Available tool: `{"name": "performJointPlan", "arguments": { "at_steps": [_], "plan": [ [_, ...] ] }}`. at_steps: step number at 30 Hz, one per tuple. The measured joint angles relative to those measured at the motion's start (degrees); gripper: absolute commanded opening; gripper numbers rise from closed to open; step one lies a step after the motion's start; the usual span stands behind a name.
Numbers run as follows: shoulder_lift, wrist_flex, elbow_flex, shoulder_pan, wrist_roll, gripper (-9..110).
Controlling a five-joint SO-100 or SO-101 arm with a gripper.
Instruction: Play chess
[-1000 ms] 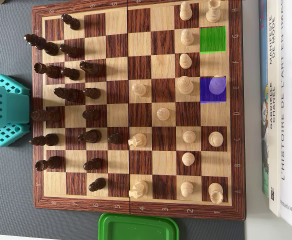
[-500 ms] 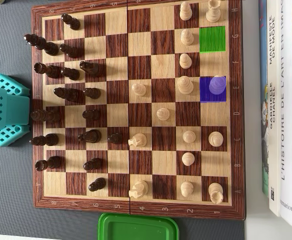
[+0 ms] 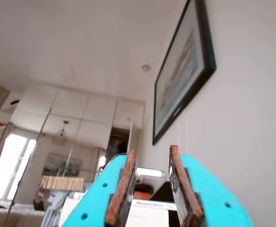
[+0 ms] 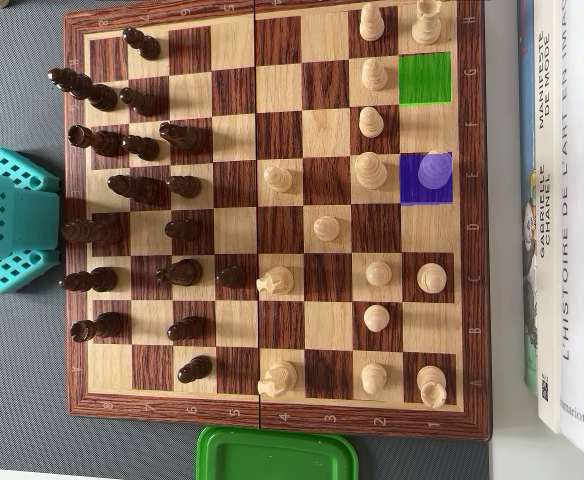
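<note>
Chessboard (image 4: 272,412); light pieces (image 4: 326,228) fifteen; dark pieces (image 4: 182,229) roughly sixteen, overlapping; gripper (image 3: 152,152) slightly spread, empty

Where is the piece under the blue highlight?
Overhead view: the highlighted light piece stands on the blue square at the board's right edge, beside a light pawn.

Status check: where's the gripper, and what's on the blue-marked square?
Gripper open, empty, pointing up at the room. Arm off board's left edge in the overhead view. Light piece on blue square; green square bare. Nothing in the way.
</note>
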Motion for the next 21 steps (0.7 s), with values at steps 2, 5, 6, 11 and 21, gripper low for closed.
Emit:
{"name": "performJointPlan", "arguments": {
  "at_steps": [2, 5, 6, 11, 21],
  "plan": [
    [0.0, 6.8, -1.1, 0.0, 0.0, 11],
    [0.0, 17.5, -2.5, 0.0, 0.0, 11],
    [0.0, 19.8, -2.6, 0.0, 0.0, 11],
    [-0.9, 33.5, -3.1, 0.0, 0.0, 12],
    [-2.3, 60.0, -9.7, -0.1, 0.0, 12]
  ]
}}
